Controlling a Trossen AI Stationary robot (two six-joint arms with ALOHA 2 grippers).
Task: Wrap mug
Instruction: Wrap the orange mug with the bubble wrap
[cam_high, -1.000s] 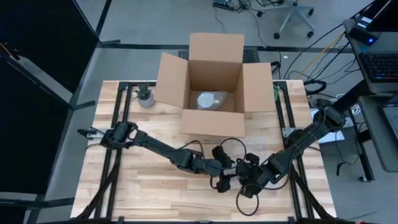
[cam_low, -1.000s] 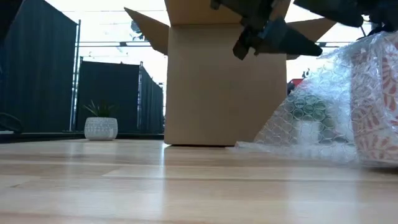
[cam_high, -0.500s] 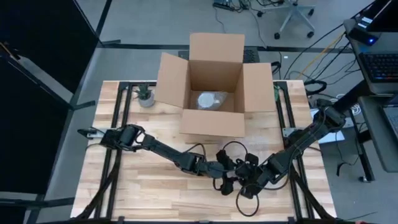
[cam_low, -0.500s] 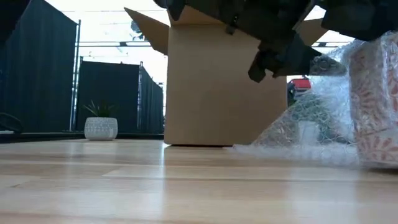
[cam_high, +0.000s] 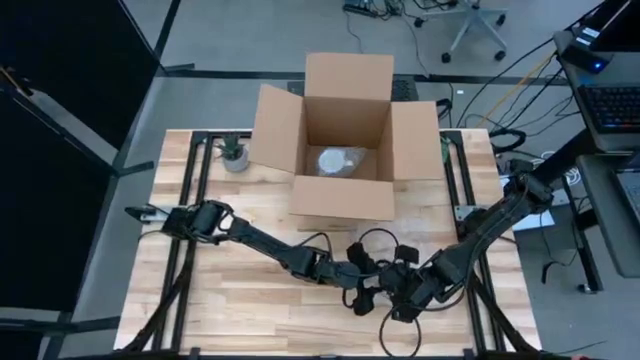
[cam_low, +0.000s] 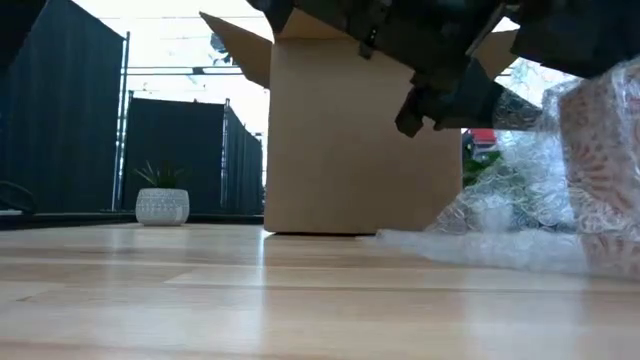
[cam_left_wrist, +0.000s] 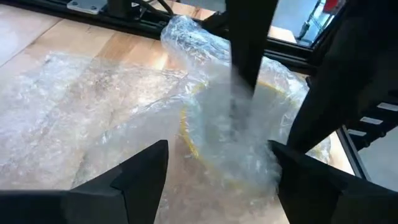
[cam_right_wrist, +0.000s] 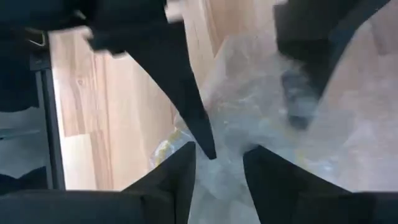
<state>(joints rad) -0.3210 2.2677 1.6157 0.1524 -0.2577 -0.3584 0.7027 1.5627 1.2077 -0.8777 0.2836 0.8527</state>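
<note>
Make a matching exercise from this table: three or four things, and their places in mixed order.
Things:
1. brown cardboard box
2. small potted plant in a white pot
3. clear bubble wrap sheet
4. left gripper

Places:
A. far left part of the table
B. spread on the wood near both grippers
C. far middle, flaps open
D. over the wrap, open

Pairs: 1-C, 2-A, 3-B, 4-D

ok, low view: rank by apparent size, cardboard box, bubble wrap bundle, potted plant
1. cardboard box, largest in frame.
2. bubble wrap bundle; cut off at the picture's right edge and nearer the camera, so its rank against the box is unsure.
3. potted plant, clearly smallest, though it stands farther back.
</note>
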